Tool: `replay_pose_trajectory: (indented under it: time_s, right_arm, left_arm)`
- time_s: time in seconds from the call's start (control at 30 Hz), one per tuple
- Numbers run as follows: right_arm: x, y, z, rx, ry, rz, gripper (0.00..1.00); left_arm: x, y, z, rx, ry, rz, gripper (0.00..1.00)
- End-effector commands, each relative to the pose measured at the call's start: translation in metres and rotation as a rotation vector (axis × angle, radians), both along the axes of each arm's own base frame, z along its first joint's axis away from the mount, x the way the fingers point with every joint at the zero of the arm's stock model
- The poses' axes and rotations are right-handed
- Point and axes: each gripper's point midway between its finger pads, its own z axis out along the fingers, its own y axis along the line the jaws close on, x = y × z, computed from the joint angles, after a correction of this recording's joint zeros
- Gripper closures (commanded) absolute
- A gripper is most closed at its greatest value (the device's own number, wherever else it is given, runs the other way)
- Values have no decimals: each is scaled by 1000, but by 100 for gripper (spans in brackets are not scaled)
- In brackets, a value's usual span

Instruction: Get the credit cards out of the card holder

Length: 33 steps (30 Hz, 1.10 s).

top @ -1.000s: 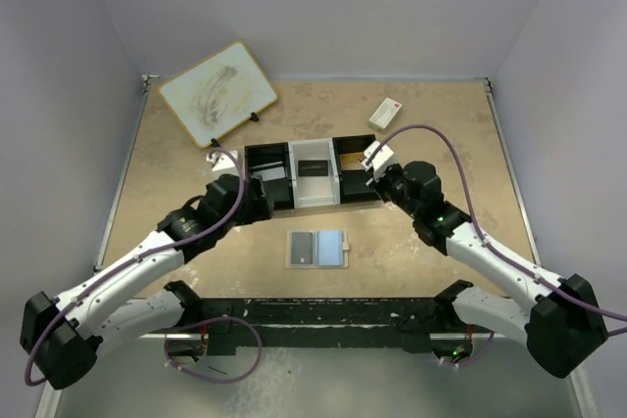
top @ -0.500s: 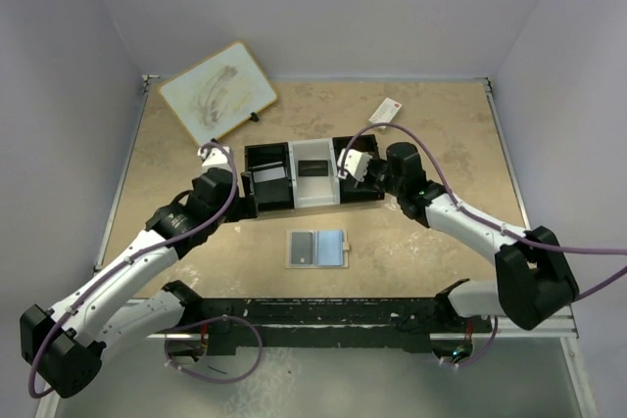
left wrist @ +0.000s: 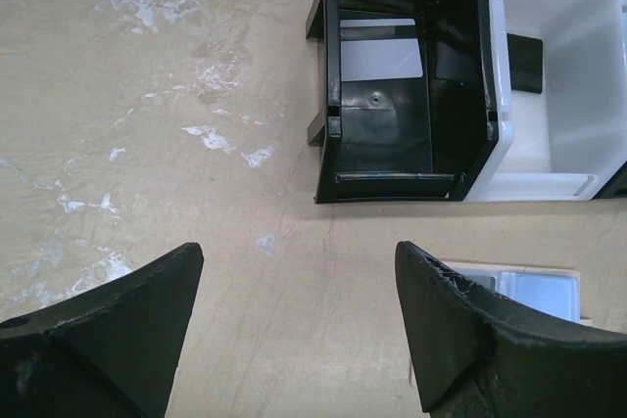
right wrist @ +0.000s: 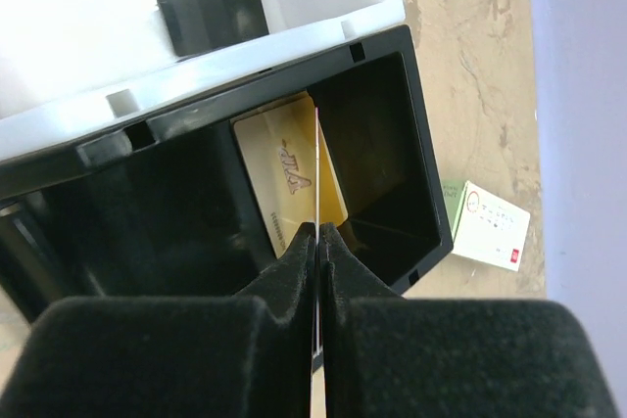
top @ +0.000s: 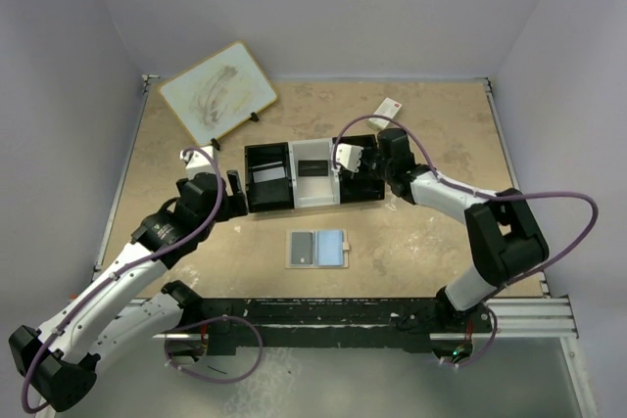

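The card holder (top: 316, 249) lies open on the table in front of the tray, with a grey card on its left half and pale blue on its right; its edge shows in the left wrist view (left wrist: 524, 287). My right gripper (top: 347, 160) (right wrist: 317, 232) hangs over the tray's right black compartment. It is shut on a thin card (right wrist: 316, 168) seen edge-on. A gold card (right wrist: 286, 178) lies in that compartment. My left gripper (top: 237, 195) (left wrist: 299, 286) is open and holds nothing, just left of the tray over bare table.
The three-compartment tray (top: 338, 201) (left wrist: 402, 188) holds a white card (left wrist: 380, 58) in its left part and a black card (left wrist: 524, 62) in the white middle. A white box with a red mark (top: 387, 111) (right wrist: 488, 225) lies behind it. A framed board (top: 217, 95) stands at the back left.
My right gripper has swung left and back over the tray's right compartment, still shut on the card. My left gripper has drawn back to the left, away from the tray.
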Motion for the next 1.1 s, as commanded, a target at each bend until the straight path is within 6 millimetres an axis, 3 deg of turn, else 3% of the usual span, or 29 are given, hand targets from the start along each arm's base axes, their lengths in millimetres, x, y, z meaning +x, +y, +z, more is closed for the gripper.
replay_pose_trajectory:
  time_s: [0.0, 0.1, 0.23, 0.4, 0.63, 0.77, 1.07]
  right_arm:
    - [28, 11, 18, -4, -92, 41, 100]
    - [34, 12, 7, -35, -77, 47, 100]
    - [54, 14, 10, -51, -123, 47, 100]
    - [62, 16, -3, -74, -120, 64, 99]
    - [57, 12, -24, -95, -76, 57, 97]
    - [55, 11, -28, -80, -60, 37, 90]
    - [54, 8, -43, -103, -21, 32, 88]
  left_arm:
    - [4, 6, 13, -6, -40, 43, 23]
    - [4, 8, 13, -5, -43, 52, 23]
    - [4, 9, 14, -4, -45, 57, 23]
    - [4, 9, 13, -3, -45, 58, 23]
    - [4, 8, 13, -5, -42, 51, 23]
    - [4, 4, 11, -10, -36, 35, 23]
    - [4, 0, 8, -17, -24, 15, 24]
